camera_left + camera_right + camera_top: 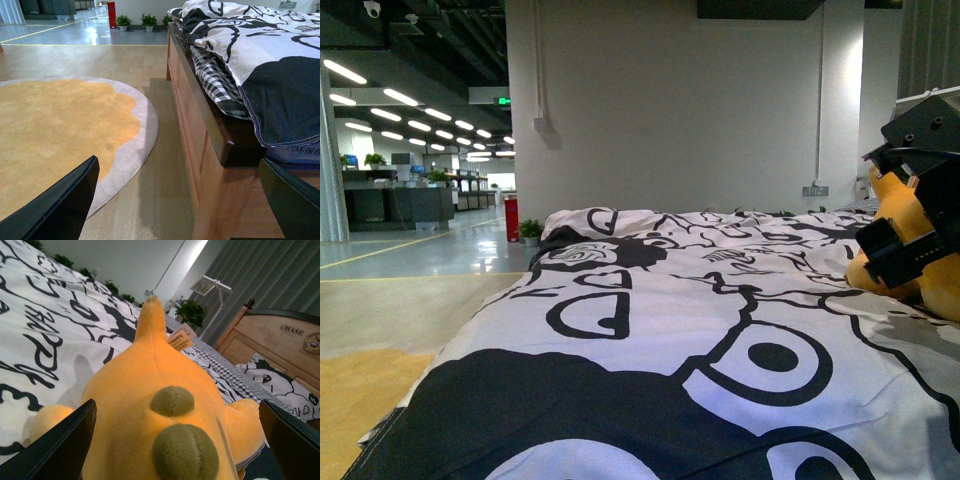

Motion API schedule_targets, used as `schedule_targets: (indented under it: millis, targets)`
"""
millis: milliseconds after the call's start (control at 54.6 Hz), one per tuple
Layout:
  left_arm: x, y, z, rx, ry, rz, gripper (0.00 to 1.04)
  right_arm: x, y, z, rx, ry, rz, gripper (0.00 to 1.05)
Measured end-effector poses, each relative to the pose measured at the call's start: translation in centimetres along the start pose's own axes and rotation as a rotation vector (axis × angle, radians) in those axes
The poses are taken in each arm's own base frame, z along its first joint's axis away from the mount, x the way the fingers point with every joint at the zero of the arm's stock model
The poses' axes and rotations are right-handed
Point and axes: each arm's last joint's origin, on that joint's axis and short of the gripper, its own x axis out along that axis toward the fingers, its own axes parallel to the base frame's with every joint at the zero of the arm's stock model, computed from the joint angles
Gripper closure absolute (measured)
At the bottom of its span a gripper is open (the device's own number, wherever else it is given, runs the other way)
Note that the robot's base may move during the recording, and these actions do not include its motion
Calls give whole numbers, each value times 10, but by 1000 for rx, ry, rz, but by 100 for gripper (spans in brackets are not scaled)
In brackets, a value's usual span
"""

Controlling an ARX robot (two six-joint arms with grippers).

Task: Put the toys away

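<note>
Orange plush toy [150,370] on quilt [650,330], likely soft, light; pinch across body. Right gripper [177,412] spread wide astride it; left gripper [177,172] spread, empty.

Bedspread [650,330]: flat open cloth, passable from 9 to 2 o'clock in front view. Plush toy [900,205]: obstacle at 3 o'clock, filling the gap of the spread right gripper [177,402]. Bed frame [210,135]: wooden side near left gripper [178,161]; bare floor [165,200] free between frame and rug [60,130]

bed [220,145] | black-white duvet [650,330] on top | orange plush toy [150,370] on duvet
</note>
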Motion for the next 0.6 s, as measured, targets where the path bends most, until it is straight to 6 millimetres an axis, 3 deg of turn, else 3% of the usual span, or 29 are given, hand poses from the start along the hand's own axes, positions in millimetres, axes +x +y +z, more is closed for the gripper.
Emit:
schedule_targets:
  millis: [330,403,605]
  targets:
    - [0,0,0,0,0,0,6,4,1,-16,-4,90,36,7]
    - [0,0,0,0,0,0,6,4,2,-17,2,94,48,17]
    - [0,0,0,0,0,0,6,5,4,-17,17,99,94,62]
